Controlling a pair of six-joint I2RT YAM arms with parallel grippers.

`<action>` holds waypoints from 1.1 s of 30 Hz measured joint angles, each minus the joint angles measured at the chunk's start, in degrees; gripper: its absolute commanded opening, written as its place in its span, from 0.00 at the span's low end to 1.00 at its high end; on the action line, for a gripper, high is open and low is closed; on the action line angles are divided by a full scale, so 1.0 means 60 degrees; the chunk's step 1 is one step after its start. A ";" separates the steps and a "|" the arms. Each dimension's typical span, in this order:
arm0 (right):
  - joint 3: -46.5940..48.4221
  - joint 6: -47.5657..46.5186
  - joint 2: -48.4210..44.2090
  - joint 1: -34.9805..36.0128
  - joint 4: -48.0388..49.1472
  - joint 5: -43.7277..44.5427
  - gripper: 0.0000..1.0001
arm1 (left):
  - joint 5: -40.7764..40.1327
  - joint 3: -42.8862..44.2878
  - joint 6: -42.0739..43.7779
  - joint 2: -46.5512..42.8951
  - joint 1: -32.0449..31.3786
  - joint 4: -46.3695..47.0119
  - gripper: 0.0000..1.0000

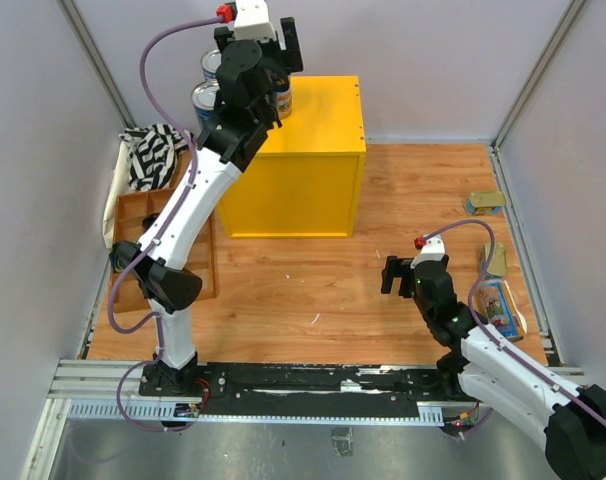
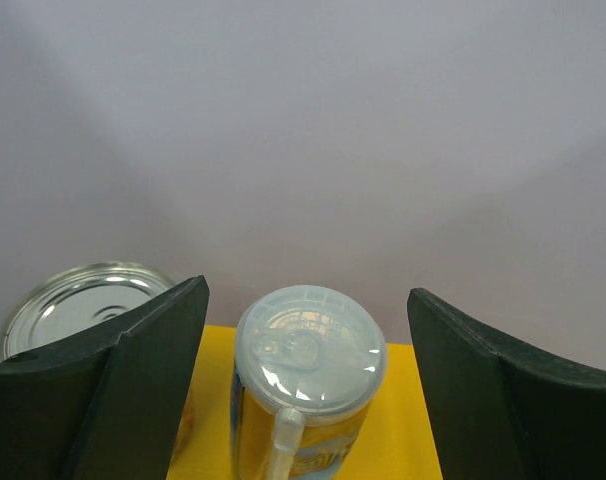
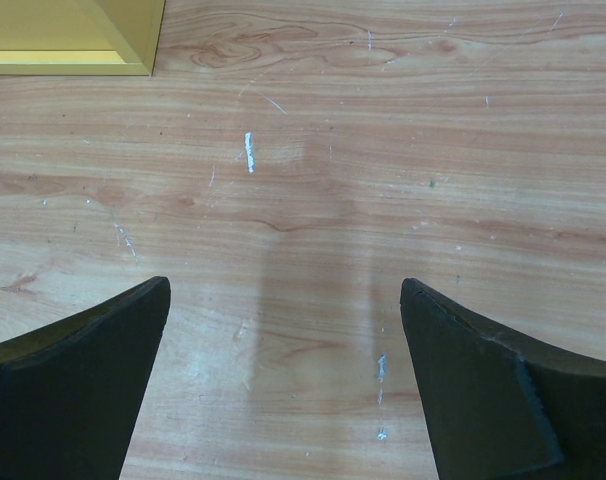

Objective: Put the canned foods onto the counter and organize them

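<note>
Jaws of the left arm stand open astride one slim white-lidded can, with a clear gap on each side, so nothing is gripped. That can stands upright, long axis vertical, on the flat top of the yellow cabinet in the upper middle of the top view; straight up looks like the clean way out. Two wide silver-topped cans seem to share that top, just beside it toward the upper left.

Jaws of the right arm are spread wide over bare desk, holding nothing. Along the right edge of the top view lie a gold tin, what seems a second tin, and the other slim can on its side, its axis running up and down the frame. The right arm is the nearer one.

Label on the upright can is yellow with blue lettering, too cropped to read.
</note>
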 measured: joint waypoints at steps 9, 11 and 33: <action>0.0000 -0.0062 0.0040 0.0000 0.0000 0.0000 0.98 | -0.0080 -0.0004 0.0557 -0.0372 -0.0499 0.0474 0.85; 0.0000 -0.0076 0.0076 0.0000 -0.0004 0.0000 0.98 | -0.0106 -0.0120 0.0692 -0.0576 -0.0667 0.0597 0.85; 0.3625 0.0397 0.0517 0.0000 -0.4331 0.1588 0.98 | 0.0117 -0.8255 -0.1133 -0.6648 -0.5322 0.0637 0.76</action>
